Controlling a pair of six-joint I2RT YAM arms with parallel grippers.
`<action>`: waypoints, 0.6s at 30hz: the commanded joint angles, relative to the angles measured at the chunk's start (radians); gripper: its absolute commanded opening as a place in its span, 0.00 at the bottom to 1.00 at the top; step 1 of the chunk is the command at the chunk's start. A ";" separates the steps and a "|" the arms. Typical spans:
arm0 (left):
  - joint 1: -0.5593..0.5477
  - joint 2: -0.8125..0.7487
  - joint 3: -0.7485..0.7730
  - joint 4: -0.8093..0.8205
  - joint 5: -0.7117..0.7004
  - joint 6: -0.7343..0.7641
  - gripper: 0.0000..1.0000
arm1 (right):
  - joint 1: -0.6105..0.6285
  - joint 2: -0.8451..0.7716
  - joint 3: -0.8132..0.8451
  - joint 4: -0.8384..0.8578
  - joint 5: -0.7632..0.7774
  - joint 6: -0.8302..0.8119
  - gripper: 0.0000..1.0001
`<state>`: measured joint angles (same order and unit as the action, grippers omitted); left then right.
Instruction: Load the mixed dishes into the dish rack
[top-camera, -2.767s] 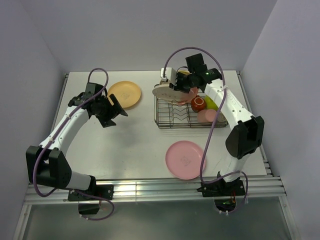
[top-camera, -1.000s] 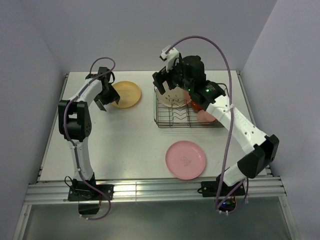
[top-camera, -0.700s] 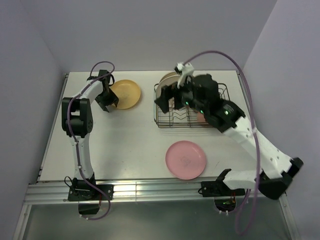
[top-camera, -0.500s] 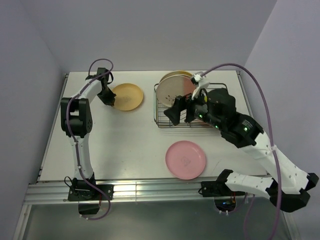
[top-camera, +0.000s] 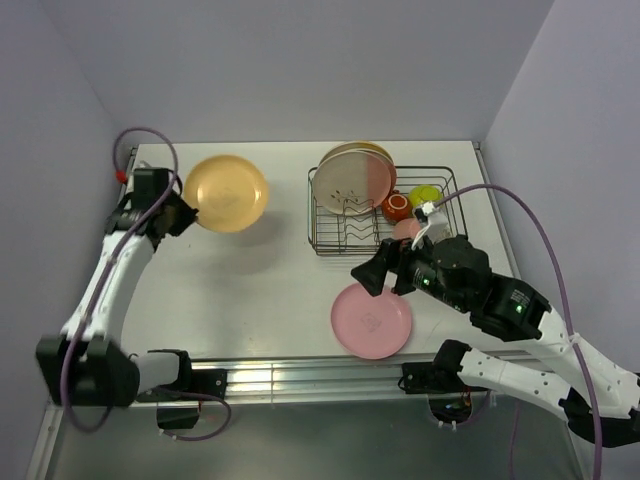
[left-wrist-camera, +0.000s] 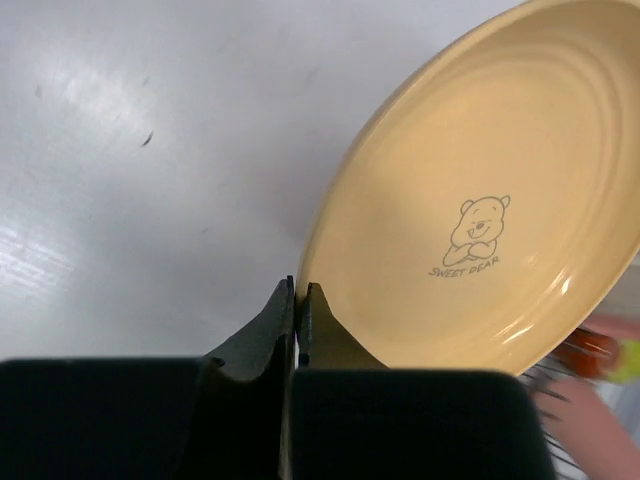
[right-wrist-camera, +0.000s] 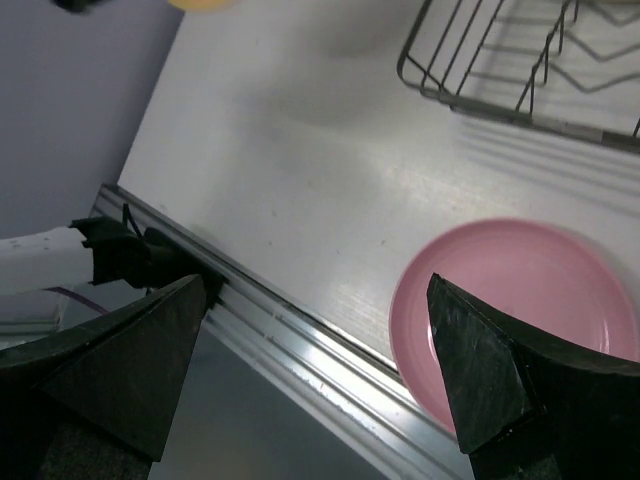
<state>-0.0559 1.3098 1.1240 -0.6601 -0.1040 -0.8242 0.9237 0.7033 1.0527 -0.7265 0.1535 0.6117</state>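
My left gripper (top-camera: 176, 214) is shut on the left rim of the yellow-orange plate (top-camera: 226, 193), holding it tilted above the table. In the left wrist view both jaws pinch the rim of that plate (left-wrist-camera: 480, 210), which has a bear print. The dish rack (top-camera: 330, 243) holds an upright cream-and-pink plate (top-camera: 352, 180), a dark red mug (top-camera: 397, 207), a lime-yellow bowl (top-camera: 426, 195) and a salmon-pink tumbler (top-camera: 406, 230). A pink plate (top-camera: 371, 319) lies flat near the front edge. My right gripper (top-camera: 380, 276) hovers open high above and behind it, with the pink plate (right-wrist-camera: 520, 300) beside its right finger.
The table's metal front rail (right-wrist-camera: 300, 345) runs in front of the right gripper. The rack's near corner (right-wrist-camera: 430, 85) shows at the top of the right wrist view. Purple walls close in both sides and the back of the table (top-camera: 250, 290).
The left gripper shut on the yellow-orange plate's rim and lifted it off the table. The right arm left the cream-and-pink plate standing in the rack and drew back toward the pink plate.
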 joint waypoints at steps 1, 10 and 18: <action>-0.002 -0.305 -0.012 0.044 0.060 0.051 0.00 | 0.021 -0.050 -0.085 0.051 -0.015 0.109 1.00; -0.002 -0.674 0.099 -0.087 0.308 0.263 0.00 | 0.024 -0.093 -0.125 0.432 -0.271 0.062 1.00; -0.009 -0.787 -0.045 -0.001 0.507 0.278 0.00 | 0.023 0.215 0.289 0.289 -0.414 -0.220 0.92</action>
<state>-0.0624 0.5438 1.1091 -0.7090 0.3038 -0.5781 0.9405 0.8413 1.2102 -0.4332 -0.1757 0.5331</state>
